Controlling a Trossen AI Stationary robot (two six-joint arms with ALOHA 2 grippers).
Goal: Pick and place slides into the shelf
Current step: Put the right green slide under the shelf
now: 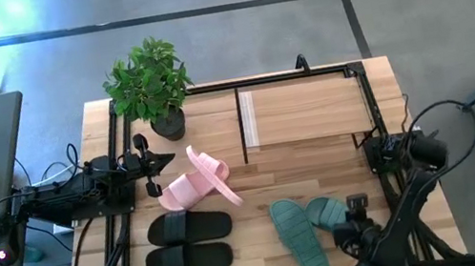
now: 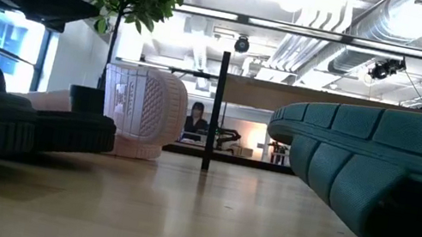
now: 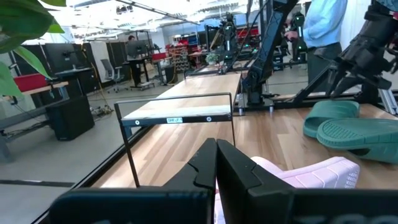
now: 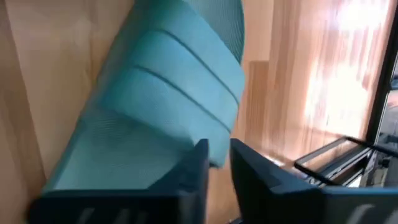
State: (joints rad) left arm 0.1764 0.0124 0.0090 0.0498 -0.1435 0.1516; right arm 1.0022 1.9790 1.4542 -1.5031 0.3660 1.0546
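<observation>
Overhead layout: 2 green slides (image 1: pixel 304 228) lie at the worktop's (image 1: pixel 322 177) near right, 1 tipped against the other. The right end effector (image 1: pixel 354 220) sits at the green pair; its wrist view shows the fingers (image 4: pixel 193 168) slightly parted just above a green strap (image 4: pixel 180 93), gripping nothing. The left end effector (image 1: pixel 148 162), clenched and empty, rests beside the 2 pink slides (image 1: pixel 196 183). The 2 black slides (image 1: pixel 188 243) lie side by side nearer the front. The shelf (image 1: pixel 306 107) stands behind.

green slide (image 4: pixel 155 106) blurred, cropped at edge
</observation>
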